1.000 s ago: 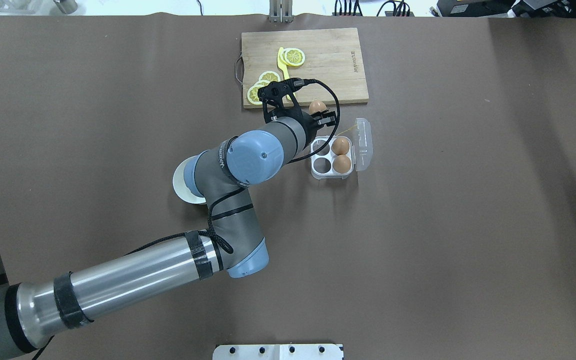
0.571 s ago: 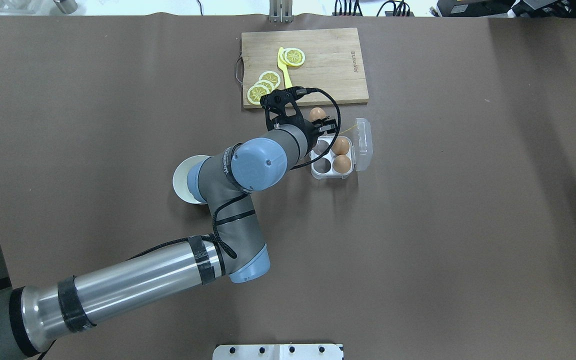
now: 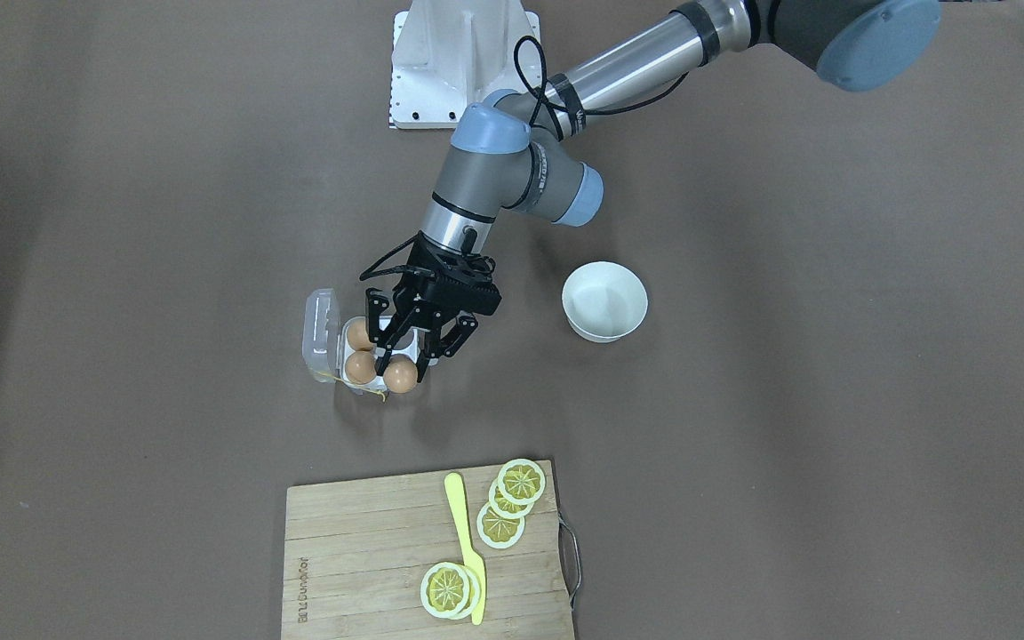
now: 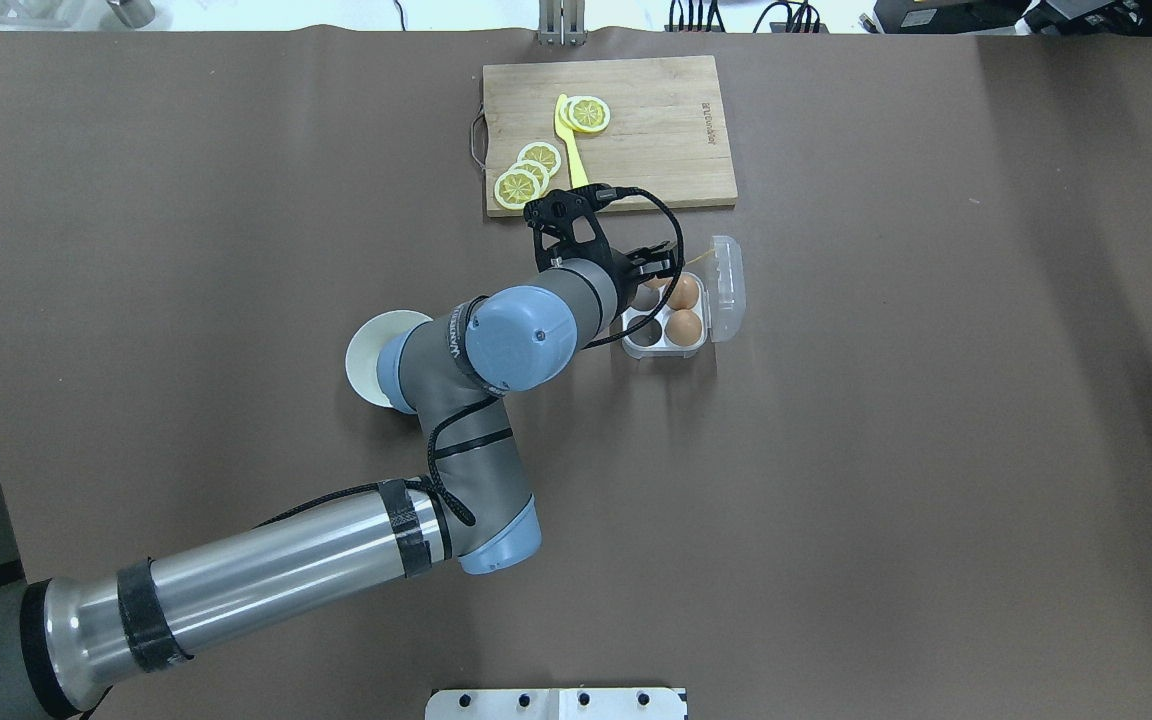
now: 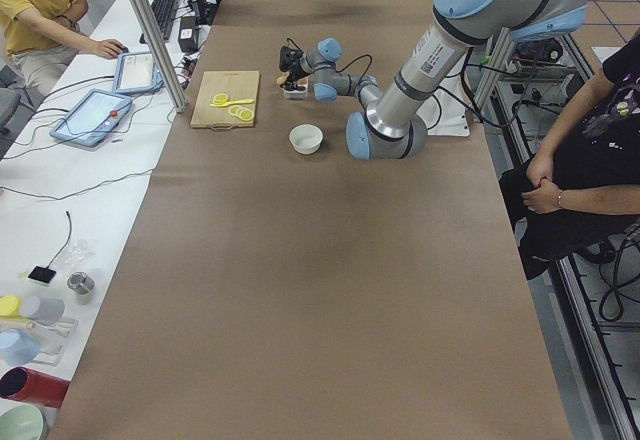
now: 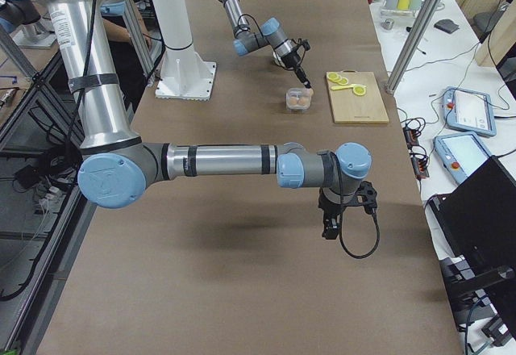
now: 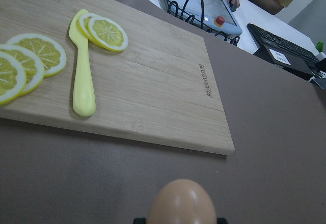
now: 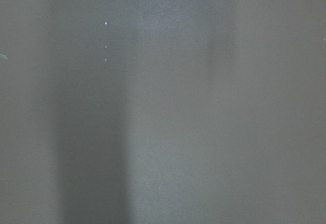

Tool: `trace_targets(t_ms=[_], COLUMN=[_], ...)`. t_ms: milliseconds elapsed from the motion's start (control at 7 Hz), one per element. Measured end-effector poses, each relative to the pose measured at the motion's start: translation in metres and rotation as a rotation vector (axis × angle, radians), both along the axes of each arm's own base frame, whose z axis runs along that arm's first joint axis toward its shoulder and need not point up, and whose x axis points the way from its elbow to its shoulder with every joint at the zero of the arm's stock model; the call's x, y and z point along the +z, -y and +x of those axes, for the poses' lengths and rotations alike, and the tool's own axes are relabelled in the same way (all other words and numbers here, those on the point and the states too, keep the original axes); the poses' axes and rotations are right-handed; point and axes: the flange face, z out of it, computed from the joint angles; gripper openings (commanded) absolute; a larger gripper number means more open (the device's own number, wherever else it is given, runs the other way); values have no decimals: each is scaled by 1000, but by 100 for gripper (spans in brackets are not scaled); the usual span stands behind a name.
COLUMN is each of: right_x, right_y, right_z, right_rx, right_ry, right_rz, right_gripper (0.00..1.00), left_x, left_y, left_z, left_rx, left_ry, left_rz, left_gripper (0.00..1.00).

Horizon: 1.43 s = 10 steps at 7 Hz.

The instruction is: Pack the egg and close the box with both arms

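My left gripper (image 3: pixel 401 366) is opening to let go of an orange-brown egg (image 3: pixel 400 379) at the empty far-left cell of the clear egg box (image 3: pixel 345 384). I cannot tell if the egg touches the cell. Two more eggs (image 3: pixel 359 336) fill the box's right cells, and its lid (image 3: pixel 319 331) lies open. From overhead, the left gripper (image 4: pixel 652 274) covers the egg, at the box's far-left cell. The left wrist view shows the egg (image 7: pixel 182 202) between the fingers. My right gripper (image 6: pixel 332 224) hovers over bare table far from the box; I cannot tell if it is open.
A white bowl (image 3: pixel 605 302) stands on the robot's left of the box, partly under the left arm in the overhead view (image 4: pixel 368 350). A wooden cutting board (image 4: pixel 656 130) with lemon slices (image 4: pixel 526 175) and a yellow knife (image 4: pixel 568 140) lies beyond the box.
My left gripper has moved the egg a little way back toward the robot, to the box's far-left cell. The box and the bowl have not moved.
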Motion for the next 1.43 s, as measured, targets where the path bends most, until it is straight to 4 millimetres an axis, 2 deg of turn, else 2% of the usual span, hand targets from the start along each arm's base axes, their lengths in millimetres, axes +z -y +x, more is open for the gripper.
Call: trace_targets(t_ms=[571, 714, 857, 1143, 1286, 1429], right_x=[-1, -2, -4, -16, -32, -55], right_y=[1, 1, 1, 1, 1, 2], right_z=[0, 0, 0, -1, -5, -18], right_rx=[0, 0, 0, 1, -4, -21], right_ry=[0, 1, 4, 9, 13, 22], right_rz=[2, 4, 6, 29, 58, 100], right_gripper=[100, 100, 100, 100, 100, 100], left_x=[-3, -4, -2, 22, 37, 51], left_y=[0, 2, 9, 35, 55, 77], left_z=[-2, -5, -18, -76, -112, -151], left_rx=[3, 9, 30, 112, 163, 219], left_ry=[-6, -8, 2, 28, 38, 58], left_rz=[2, 8, 32, 73, 67, 59], left_gripper=[97, 97, 97, 97, 96, 96])
